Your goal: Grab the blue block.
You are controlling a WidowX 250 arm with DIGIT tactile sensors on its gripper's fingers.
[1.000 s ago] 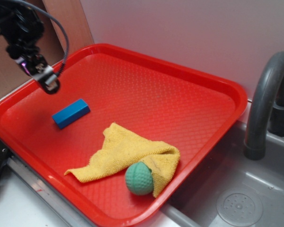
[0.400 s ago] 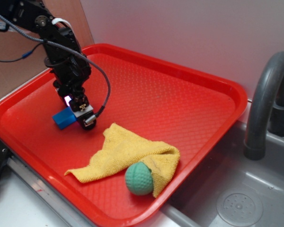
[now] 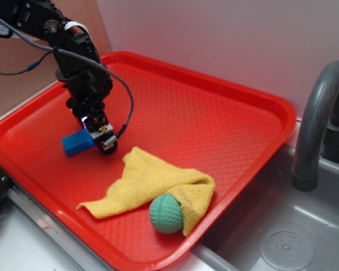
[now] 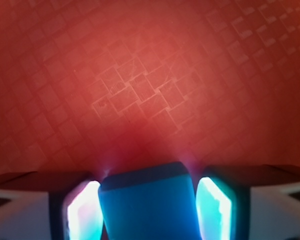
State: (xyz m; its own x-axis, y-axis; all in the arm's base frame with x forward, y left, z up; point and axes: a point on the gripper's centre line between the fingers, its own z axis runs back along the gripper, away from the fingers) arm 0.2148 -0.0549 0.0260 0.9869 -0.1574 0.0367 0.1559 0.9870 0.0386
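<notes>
- Blue plastic first: the blue block (image 3: 77,143) lies at the left of the exterior view, on the red tray (image 3: 226,96), well up-left of the yellow cloth; only its left end shows there, the rest is hidden behind the arm's tip
- Over it stands the gripper (image 3: 99,138), reaching down from the upper left of the frame; a black cable loops beside it
- From the wrist view the block (image 4: 149,202) fills the bottom centre, sitting between the two jaws; one lit pad (image 4: 83,210) lies just left of it, the other just right; thin gaps seem to show on each side, so I judge the jaws apart, straddling the block and not yet clamped
- Key relation: the block sits directly between the jaws, its long axis running away from the wrist camera and up-right in the exterior view, so the jaws would close across its short width; to my eye a plain squeeze is what remains, with no sideways shift called for
- Right of this, lower centre, the yellow cloth (image 3: 150,180) lies crumpled; the green ball (image 3: 166,213) rests against its lower right fold, well apart from the block
- Far right: a grey faucet (image 3: 316,124) over a grey sink (image 3: 282,237), off the tray
</notes>
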